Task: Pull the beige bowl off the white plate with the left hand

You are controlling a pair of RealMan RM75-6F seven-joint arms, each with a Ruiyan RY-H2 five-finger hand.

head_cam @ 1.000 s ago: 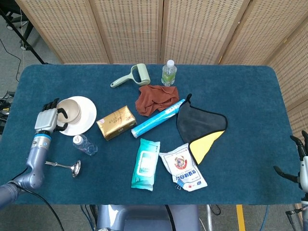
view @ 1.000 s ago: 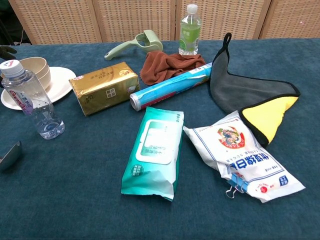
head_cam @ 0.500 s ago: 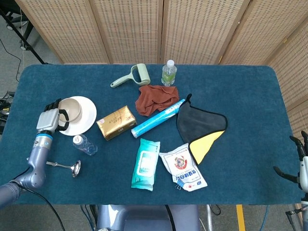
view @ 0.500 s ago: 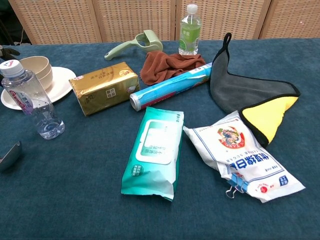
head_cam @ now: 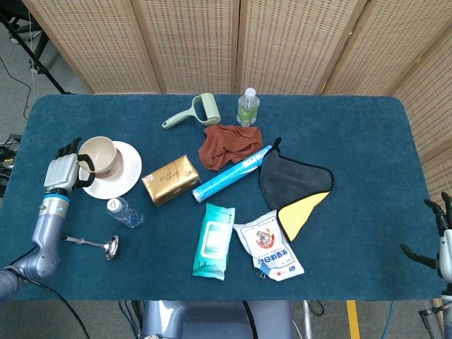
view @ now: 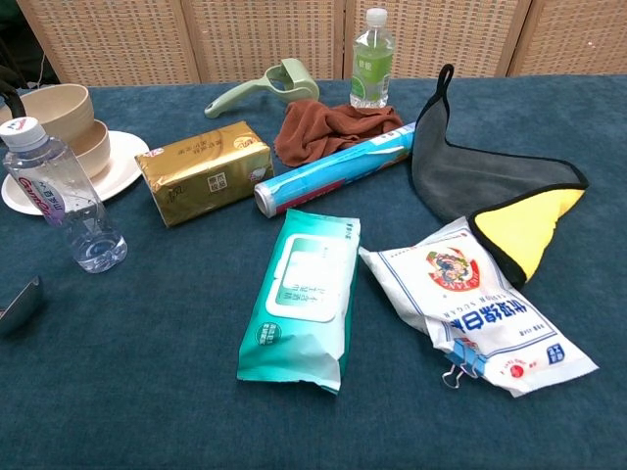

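At the left edge of the head view, the left hand (head_cam: 61, 169) has its fingers hooked over the near rim of the beige bowl (head_cam: 100, 157) and grips it. In the chest view, upper left, the beige bowl (view: 49, 106) is lifted and tilted, with a second beige bowl (view: 93, 147) sitting under it on the white plate (view: 122, 162). From above, the held bowl hangs over the left part of the white plate (head_cam: 120, 180), not clear of it.

Just below the plate is a clear water bottle (head_cam: 124, 212) standing upright, and lower left of that a metal ladle (head_cam: 99, 245). Right of the plate sits a gold packet (head_cam: 170, 180). Toward the frame's middle come a blue roll (head_cam: 232, 174), a rust-brown cloth (head_cam: 229, 145), a grey and yellow cloth (head_cam: 296, 189), a teal wipes pack (head_cam: 215, 240) and a white bag (head_cam: 268, 246). Up top are a green roller (head_cam: 192, 110) and a green-tinted bottle (head_cam: 247, 106).

Far down in the lower right corner, the right hand (head_cam: 439, 239) hovers off the table's edge, fingers spread, holding nothing.
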